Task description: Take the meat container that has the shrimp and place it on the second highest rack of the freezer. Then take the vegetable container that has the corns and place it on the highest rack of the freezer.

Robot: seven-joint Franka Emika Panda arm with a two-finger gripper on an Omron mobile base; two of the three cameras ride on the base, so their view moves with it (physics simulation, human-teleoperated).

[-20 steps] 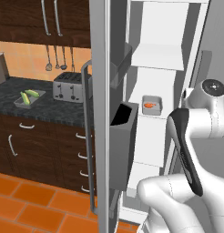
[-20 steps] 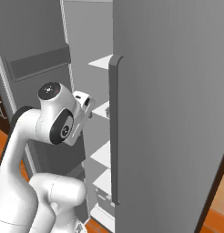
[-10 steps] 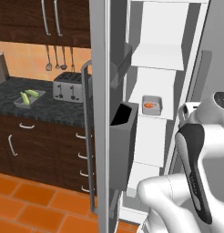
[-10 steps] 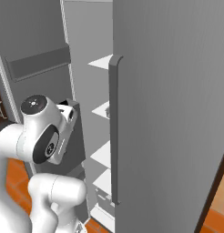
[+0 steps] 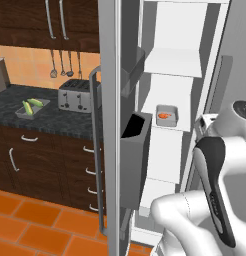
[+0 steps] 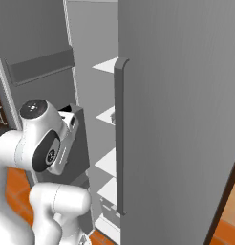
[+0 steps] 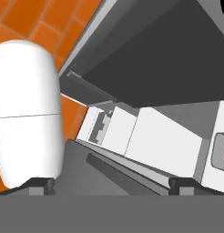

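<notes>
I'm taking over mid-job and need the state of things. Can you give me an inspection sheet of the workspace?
Surface: dark counter, left of the freezer.
Job's things: meat container with shrimp on a white freezer shelf; vegetable container with corns on the counter.
Clutter: toaster on the counter; utensils hanging on the wall.
Grippers: gripper open, empty.
Cables: nothing seen.
Surroundings: freezer door open, dark cabinets, orange floor tiles.

The left base view looks forward from behind the arm's left, close to the tall grey two-door freezer (image 5: 170, 65) whose white shelves fill its upper right, with the dark stone table (image 5: 45, 117) at left. The right base view faces the same freezer (image 6: 176, 119) from the other side, near its door. The hand view points down along those shelves toward the orange tiled floor (image 7: 36, 18).
</notes>
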